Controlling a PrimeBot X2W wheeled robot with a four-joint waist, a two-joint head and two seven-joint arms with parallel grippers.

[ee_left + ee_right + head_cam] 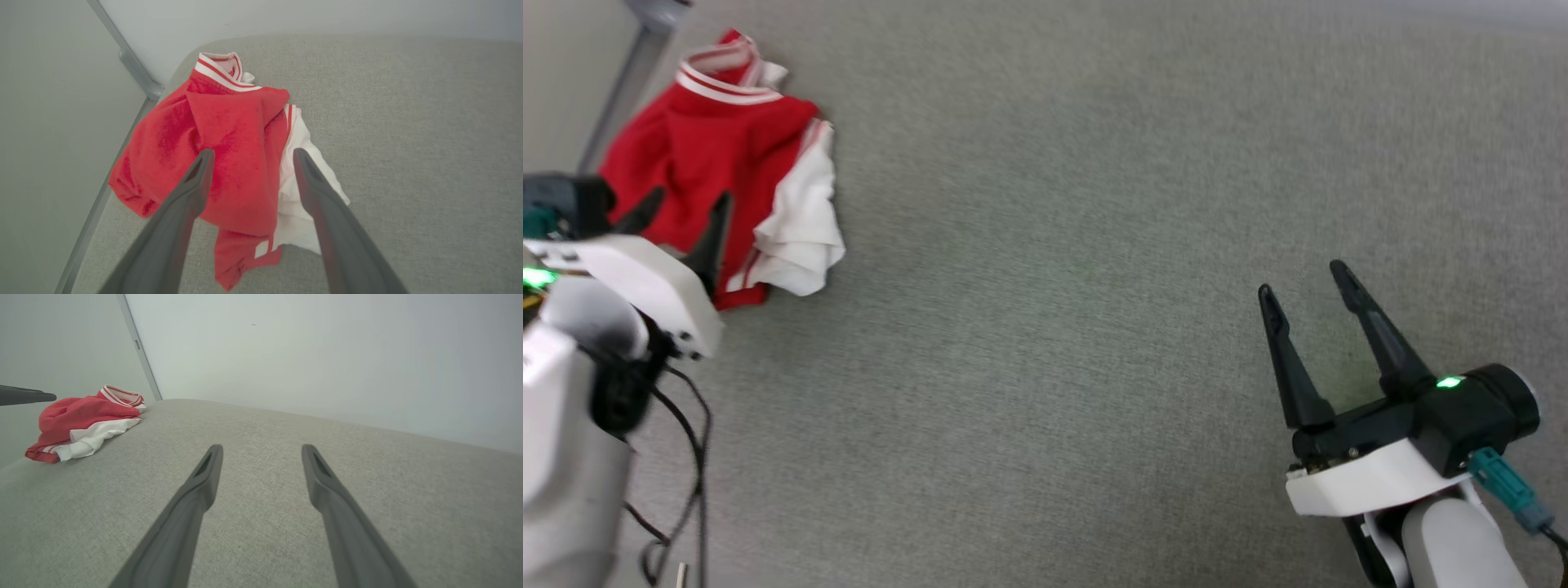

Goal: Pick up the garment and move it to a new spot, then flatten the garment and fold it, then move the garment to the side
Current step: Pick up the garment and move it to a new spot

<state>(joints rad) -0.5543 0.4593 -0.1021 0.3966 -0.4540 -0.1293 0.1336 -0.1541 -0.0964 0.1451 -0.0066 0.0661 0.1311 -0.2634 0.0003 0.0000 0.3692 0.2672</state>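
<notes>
Left pincer [253, 153] (spread) hovers over garment [229, 122] beside post [135, 69].

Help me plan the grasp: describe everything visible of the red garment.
The garment is a red, jersey-like shirt with a white sleeve and a red-white striped collar. It lies crumpled in a loose heap, not flat, with the collar at the far end and the sleeve bunched on the heap's right. It rests on the grey woven surface, near its far left corner. The open left gripper hangs over it, holding nothing.
</notes>
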